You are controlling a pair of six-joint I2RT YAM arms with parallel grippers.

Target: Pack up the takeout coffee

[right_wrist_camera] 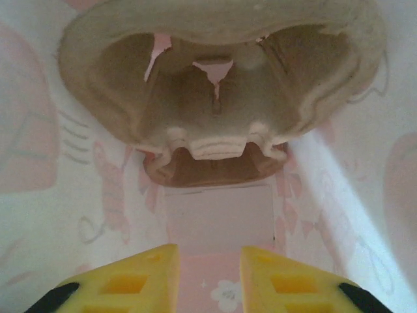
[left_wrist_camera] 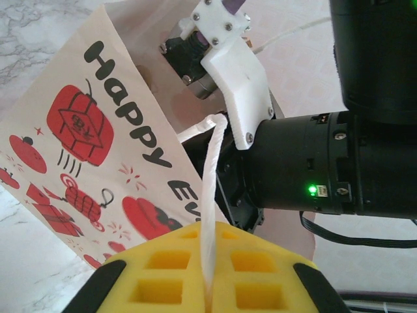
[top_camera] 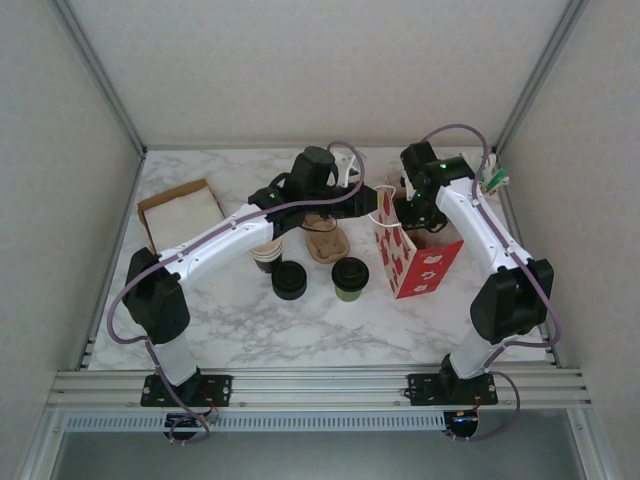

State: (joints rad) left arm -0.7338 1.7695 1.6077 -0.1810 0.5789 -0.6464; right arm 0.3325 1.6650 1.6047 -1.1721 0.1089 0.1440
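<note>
One coffee [top_camera: 350, 278] on the desk [top_camera: 250, 330], just left of a bag [top_camera: 415, 265].
The coffee, a small cup with olive-green sides and a round black lid, stands upright near the desk's middle. The left gripper [left_wrist_camera: 208, 261] is pinching the bag's white cord handle [left_wrist_camera: 212, 163]. The right gripper [right_wrist_camera: 208, 255] is inside the red-and-white bag, fingers spread with nothing between them, facing a pulp tray [right_wrist_camera: 215, 104].

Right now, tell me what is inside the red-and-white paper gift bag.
A beige moulded-pulp cup carrier, with the right gripper open before it. The carrier covers whatever lies behind it.
</note>
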